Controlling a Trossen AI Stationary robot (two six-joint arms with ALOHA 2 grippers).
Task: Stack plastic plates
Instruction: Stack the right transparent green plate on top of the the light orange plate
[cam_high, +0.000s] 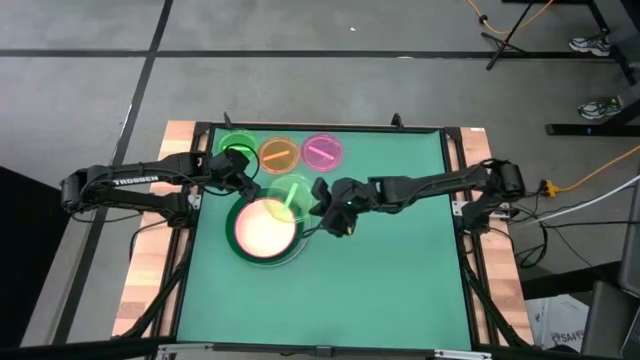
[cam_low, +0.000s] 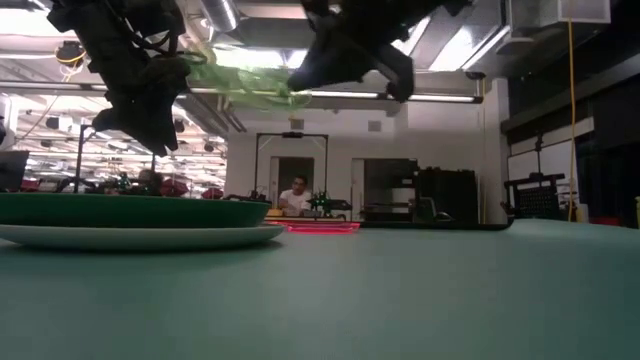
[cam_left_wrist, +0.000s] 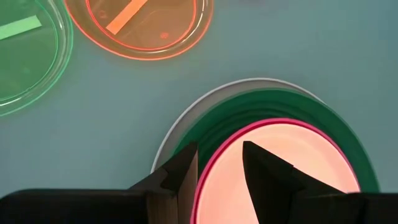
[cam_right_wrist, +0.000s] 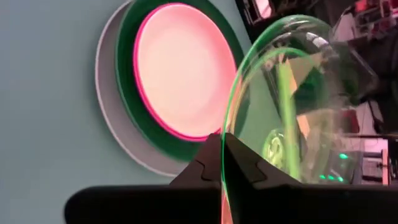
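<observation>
A stack of plastic plates (cam_high: 265, 230) lies left of the table's centre: white at the bottom, then dark green, magenta (cam_left_wrist: 217, 149) and cream (cam_right_wrist: 177, 68). Small translucent green (cam_high: 237, 150), orange (cam_high: 279, 153) and pink (cam_high: 321, 152) plates lie flat in a row at the far edge. My right gripper (cam_high: 322, 207) is shut on another translucent green plate (cam_high: 290, 193), held above the stack's far right edge. Over the stack's far left edge my left gripper (cam_left_wrist: 221, 171) hovers open, touching nothing. My right gripper pinches the rim (cam_right_wrist: 229, 124) of the small translucent green plate between its two fingers. The fingers come from the table's right, slanting downward. The plate is lifted clear and steeply tilted, reaching away from the fingers over the stack (cam_low: 245, 85).
The green mat (cam_high: 390, 280) has free room at the near side and the right. A dark frame and wooden boards (cam_high: 150, 270) border the mat. In the low view a person (cam_low: 297, 195) sits far off in the room behind the table.
</observation>
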